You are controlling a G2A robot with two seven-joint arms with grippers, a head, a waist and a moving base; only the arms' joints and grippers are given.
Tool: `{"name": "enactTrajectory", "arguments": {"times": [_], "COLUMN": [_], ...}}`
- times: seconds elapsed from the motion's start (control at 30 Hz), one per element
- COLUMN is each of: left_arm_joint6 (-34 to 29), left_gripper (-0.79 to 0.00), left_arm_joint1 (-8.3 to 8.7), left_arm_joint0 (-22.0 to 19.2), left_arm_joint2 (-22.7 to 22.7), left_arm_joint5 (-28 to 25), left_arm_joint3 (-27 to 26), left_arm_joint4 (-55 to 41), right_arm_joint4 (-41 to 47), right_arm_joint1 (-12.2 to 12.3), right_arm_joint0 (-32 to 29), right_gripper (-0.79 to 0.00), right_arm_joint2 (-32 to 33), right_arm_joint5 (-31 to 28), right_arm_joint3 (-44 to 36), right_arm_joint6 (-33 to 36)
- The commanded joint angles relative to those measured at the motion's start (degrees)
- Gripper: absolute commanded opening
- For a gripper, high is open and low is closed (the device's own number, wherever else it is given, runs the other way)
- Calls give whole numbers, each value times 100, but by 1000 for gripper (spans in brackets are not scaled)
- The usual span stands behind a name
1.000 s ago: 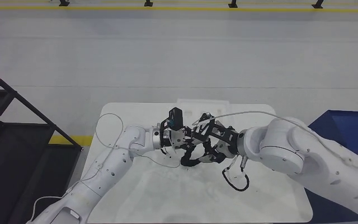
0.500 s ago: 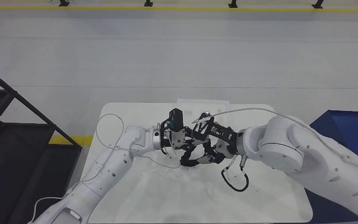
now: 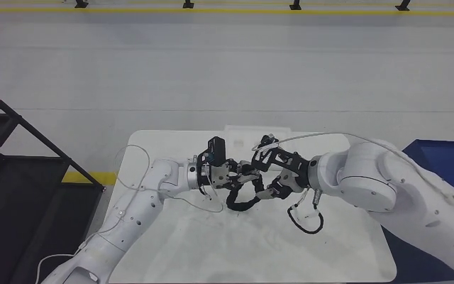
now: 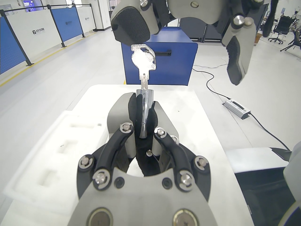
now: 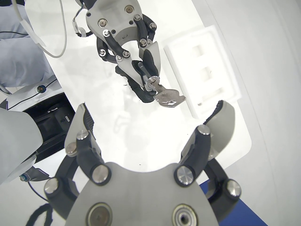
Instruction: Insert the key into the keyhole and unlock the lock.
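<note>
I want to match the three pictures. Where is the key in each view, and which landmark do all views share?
Top view: too small to tell apart; its place is between the left gripper and the right gripper.
Left wrist view: the key protrudes from the lock held in the left gripper.
Right wrist view: the key protrudes from the lock, near the centre.
Shared landmark: the white foam tray.

pale grey floor [image 3: 213,64] | blue cabinet [image 4: 160,62] | blue-white barriers [image 4: 63,22] | black rack [image 3: 35,192]
</note>
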Motion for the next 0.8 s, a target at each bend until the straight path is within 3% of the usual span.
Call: {"name": "enactTrajectory", "arguments": {"times": [0.0,0.2,0.37,0.6,0.77], "left_arm_joint6": [-38,-158,-345,-762,-1084], "left_gripper": [-785,-785,-785,-785,-785], "left_arm_joint1": [26,92,136,172,212], "left_arm_joint0": [9,-54,-193,-419,-596], "left_arm_joint2": [-7,-3,61,290,470], "left_arm_joint5": [0,0,0,0,0], "left_arm_joint3": [-63,-198,-220,-255,-333], "left_arm_joint4": [-13,-73,-202,-591,-893], "right_arm_joint4": [-1,-20,-352,-1084,-1505], "right_arm_joint1": [0,2,55,190,281], "right_arm_joint0": [1,-100,-100,-277,-542], "right_gripper": [0,0,0,0,-22], "right_arm_joint2": [-2,17,159,551,818], "right_arm_joint5": [1,-20,-1190,-2948,-3495], "right_arm_joint3": [-2,12,89,200,170], "right_arm_joint6": [3,-171,-132,-811,-1281]}}
